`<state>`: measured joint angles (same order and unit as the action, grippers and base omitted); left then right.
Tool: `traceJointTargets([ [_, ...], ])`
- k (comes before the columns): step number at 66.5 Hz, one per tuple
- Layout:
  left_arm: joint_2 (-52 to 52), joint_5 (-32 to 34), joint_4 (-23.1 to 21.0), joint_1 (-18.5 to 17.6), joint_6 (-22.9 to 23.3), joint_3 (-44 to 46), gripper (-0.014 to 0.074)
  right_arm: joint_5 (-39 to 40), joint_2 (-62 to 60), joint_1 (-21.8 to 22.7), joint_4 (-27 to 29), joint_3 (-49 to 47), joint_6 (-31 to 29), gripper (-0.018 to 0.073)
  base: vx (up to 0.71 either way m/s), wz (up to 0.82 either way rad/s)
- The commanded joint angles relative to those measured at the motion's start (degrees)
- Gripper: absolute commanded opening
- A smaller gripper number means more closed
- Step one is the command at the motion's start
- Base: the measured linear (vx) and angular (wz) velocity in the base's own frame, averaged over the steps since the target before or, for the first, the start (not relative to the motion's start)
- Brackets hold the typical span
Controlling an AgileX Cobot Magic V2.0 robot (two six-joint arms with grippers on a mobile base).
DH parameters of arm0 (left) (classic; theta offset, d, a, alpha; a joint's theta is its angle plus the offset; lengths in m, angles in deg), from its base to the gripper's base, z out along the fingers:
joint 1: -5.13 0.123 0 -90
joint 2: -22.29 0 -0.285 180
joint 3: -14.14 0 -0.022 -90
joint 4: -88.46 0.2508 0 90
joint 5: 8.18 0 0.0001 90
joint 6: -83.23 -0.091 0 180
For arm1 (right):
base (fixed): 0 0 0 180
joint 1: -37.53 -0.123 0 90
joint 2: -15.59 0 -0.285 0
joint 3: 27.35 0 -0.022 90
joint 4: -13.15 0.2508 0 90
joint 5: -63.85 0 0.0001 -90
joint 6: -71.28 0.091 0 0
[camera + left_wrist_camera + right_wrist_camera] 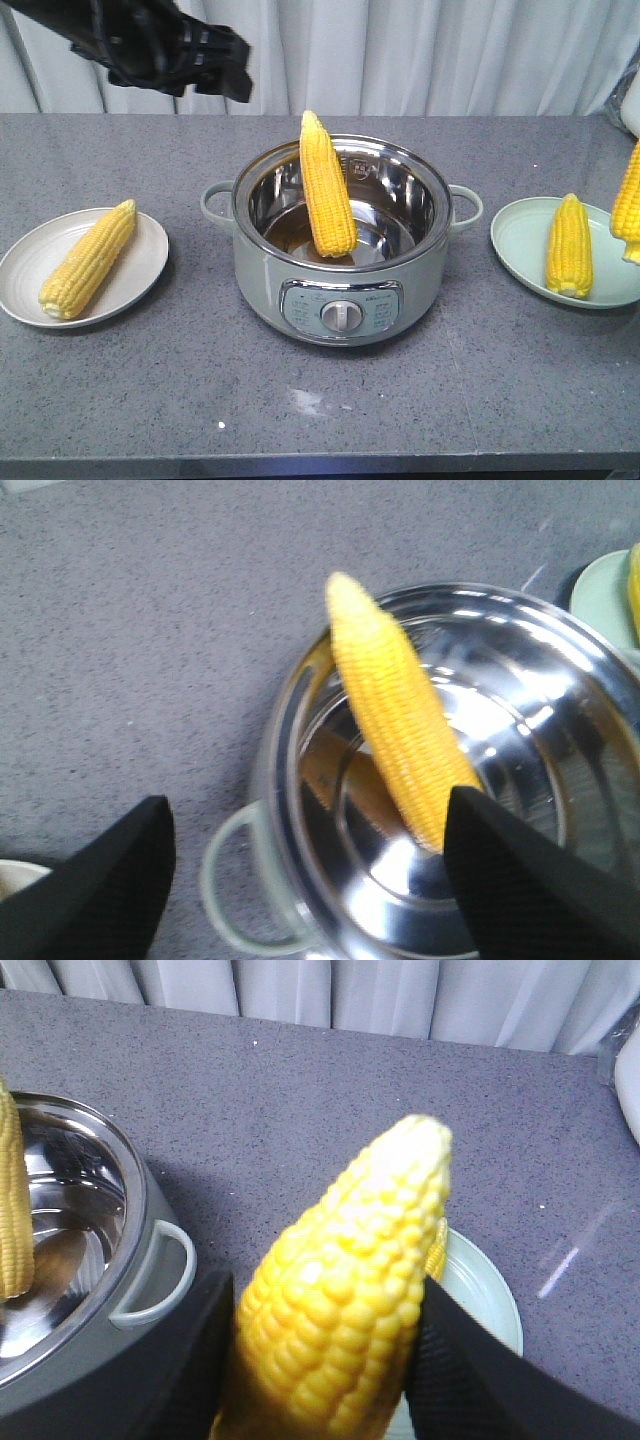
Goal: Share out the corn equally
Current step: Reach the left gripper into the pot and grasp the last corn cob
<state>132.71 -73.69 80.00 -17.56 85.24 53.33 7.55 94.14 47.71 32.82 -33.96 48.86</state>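
Hovering over the electric pot (260, 280) with left gripper (305, 810) spread wide, gripping nothing. Clenching right gripper (328, 1290) on a corn cob (380, 1190), tip up, just above the pale green plate (520, 245). Noting a second cob (569, 245) lying on that plate, a third cob (327, 185) leaning inside the pot against its rim, a fourth cob (88, 258) lying on the grey-white plate (140, 262). Logging pot between the two plates on grey countertop (320, 410).

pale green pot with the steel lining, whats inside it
One yellow corn cob stands in the pale green steel-lined pot, leaning on its rim. The rest shows bare steel; the near inner wall is hidden.
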Motion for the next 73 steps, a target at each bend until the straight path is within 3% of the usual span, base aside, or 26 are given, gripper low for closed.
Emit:
traceJointTargets([
  [1, -2.7, 4.8, 6.2, -4.1, 8.0, 1.8, 0.0541, 3.8, -1.4, 0.3, 1.4, -1.3, -0.3, 0.0133, 0.0, 0.0],
  [6, -1.9, 5.8, 10.7, -7.9, 14.1, 1.8, 0.0541, 3.7, -1.4, 0.3, 1.8, -1.3, -0.3, 0.0133, 0.0, 0.0],
  [18, 2.1, 7.0, 18.4, -15.2, 23.8, 1.8, 0.0541, 3.2, -1.4, 0.3, 2.0, -1.3, -0.3, 0.0133, 0.0, 0.0],
  [25, 5.0, 7.7, 22.9, -17.6, 30.8, 1.8, 0.0541, 2.9, -1.4, 0.3, 2.0, -1.3, -0.3, 0.0133, 0.0, 0.0],
  [35, 8.0, 9.3, 27.5, -20.5, 37.0, 1.8, 0.0541, 2.9, -1.4, 0.3, 2.0, -1.3, -0.3, 0.0133, 0.0, 0.0],
  [58, 12.1, 9.4, 37.6, -21.7, 49.1, 1.8, 0.0541, 2.8, -1.4, 0.3, 2.1, -1.3, -0.3, 0.0133, 0.0, 0.0],
  [73, 13.7, 10.6, 39.3, -21.7, 50.5, 1.8, 0.0541, 2.7, -1.4, 0.3, 2.1, -1.3, -0.3, 0.0133, 0.0, 0.0],
])
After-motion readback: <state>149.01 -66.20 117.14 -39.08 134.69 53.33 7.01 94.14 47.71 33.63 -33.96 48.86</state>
